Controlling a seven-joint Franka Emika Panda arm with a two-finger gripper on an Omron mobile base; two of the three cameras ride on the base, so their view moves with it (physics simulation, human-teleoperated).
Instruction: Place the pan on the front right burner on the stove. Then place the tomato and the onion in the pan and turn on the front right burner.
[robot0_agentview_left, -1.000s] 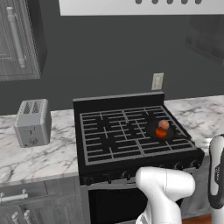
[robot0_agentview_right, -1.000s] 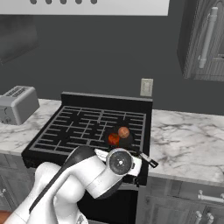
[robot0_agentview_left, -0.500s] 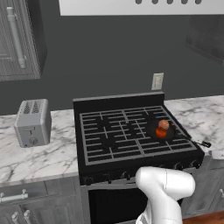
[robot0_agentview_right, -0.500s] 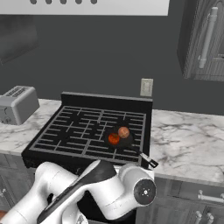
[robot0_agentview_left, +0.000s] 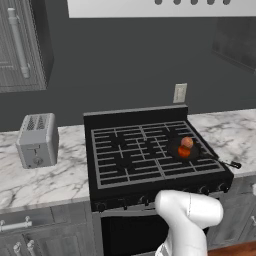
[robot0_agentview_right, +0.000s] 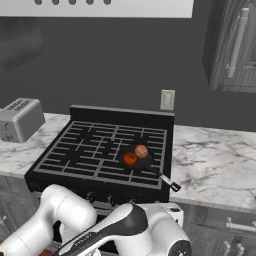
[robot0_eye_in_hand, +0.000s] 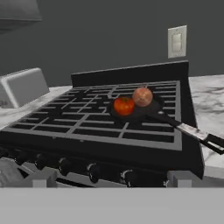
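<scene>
no brand, label or writing legible anywhere. jaws spread to their widest, holding nothing; fingertips themselves visible.

ahead of the hand and slightly above: one stove (robot0_eye_in_hand: 131, 144), black, with a row of knobs (robot0_eye_in_hand: 94, 171) along the near edge, closest to the hand. beyond the knobs, on the front right burner (robot0_agentview_left: 192, 156), one pan (robot0_eye_in_hand: 135, 114) with its long handle (robot0_eye_in_hand: 192, 131) running out to the right past the stove edge, over the counter (robot0_agentview_right: 210, 165). inside the pan, two balls touching: one tomato (robot0_eye_in_hand: 124, 105) nearer and to the left, one onion (robot0_eye_in_hand: 142, 96) just behind and to the right.

far left of the hand, one toaster (robot0_agentview_left: 37, 140) on the marble counter. behind the stove, one wall outlet (robot0_eye_in_hand: 177, 42). upper cabinets (robot0_agentview_right: 235, 45) at the sides. nothing standing between hand and knobs.
</scene>
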